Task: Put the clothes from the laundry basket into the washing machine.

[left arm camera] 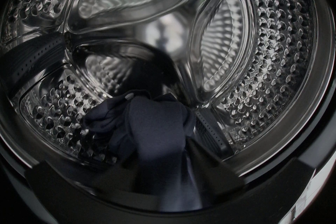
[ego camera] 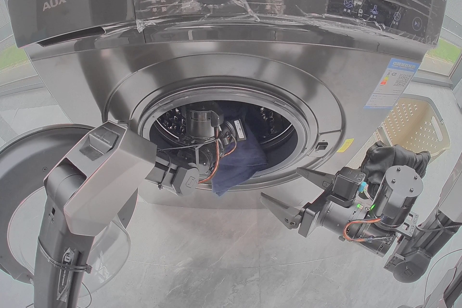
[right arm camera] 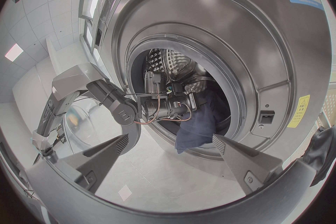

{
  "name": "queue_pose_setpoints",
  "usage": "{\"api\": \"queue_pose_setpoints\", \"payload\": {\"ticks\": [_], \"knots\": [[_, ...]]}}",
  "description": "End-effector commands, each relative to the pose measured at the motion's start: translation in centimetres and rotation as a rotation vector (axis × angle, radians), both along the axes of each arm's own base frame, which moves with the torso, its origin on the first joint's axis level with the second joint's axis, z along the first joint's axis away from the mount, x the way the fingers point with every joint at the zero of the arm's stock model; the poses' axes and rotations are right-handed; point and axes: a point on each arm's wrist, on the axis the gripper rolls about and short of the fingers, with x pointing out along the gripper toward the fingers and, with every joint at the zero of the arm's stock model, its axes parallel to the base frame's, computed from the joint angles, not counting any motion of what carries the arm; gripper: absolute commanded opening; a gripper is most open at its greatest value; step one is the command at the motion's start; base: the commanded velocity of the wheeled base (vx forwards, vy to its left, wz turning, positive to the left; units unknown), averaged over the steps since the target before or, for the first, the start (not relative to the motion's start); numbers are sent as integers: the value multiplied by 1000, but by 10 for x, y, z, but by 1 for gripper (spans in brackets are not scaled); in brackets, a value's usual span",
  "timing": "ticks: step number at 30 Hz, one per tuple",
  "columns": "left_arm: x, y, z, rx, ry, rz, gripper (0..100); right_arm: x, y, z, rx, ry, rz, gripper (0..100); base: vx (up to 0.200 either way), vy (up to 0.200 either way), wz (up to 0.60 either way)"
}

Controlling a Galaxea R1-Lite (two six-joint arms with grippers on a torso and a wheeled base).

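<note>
The washing machine [ego camera: 250,63] stands with its round door [ego camera: 24,188] swung open to the left. My left arm's wrist [ego camera: 202,123] is inside the drum [left arm camera: 273,42]. There my left gripper [left arm camera: 161,144] is opening around a bunched navy garment [left arm camera: 154,123]. The garment's tail [ego camera: 238,164] hangs out over the drum's front lip. My right gripper [ego camera: 280,184] hangs open and empty in front of the machine, low and right of the opening. A black garment [ego camera: 394,157] lies in the cream laundry basket [ego camera: 416,123] behind my right arm.
The grey tiled floor [ego camera: 216,251] spreads in front of the machine. The open door's glass bowl [right arm camera: 78,123] sits beside my left arm. The door latch [ego camera: 321,146] is on the opening's right side.
</note>
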Motion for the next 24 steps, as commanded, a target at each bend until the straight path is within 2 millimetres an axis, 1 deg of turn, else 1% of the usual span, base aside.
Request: {"api": "queue_pose_setpoints", "payload": {"ticks": [1,2,3,8,10,16,17,24], "knots": [[-16,-1,2,32,55,-22,100,0,0,-1,-2,2,1,100,0,0,0],[-18,-1,1,39,65,-25,100,0,0,-1,-2,2,1,100,0,0,0],[-28,-3,-5,77,122,-48,100,0,0,-1,-2,2,1,100,0,0,0],[-43,-1,-25,149,228,-66,100,0,0,-1,-4,4,2,100,0,0,0],[-46,0,-34,166,249,-69,100,0,0,-1,-4,4,2,100,0,0,0],[-43,-1,-46,176,264,-79,100,0,0,-1,-3,3,2,100,0,0,0],[-42,-1,-47,180,264,-80,0,0,0,-1,-3,3,2,100,0,0,0],[-40,-2,-48,186,257,-87,0,0,0,-1,-3,3,2,100,0,0,0]]}}
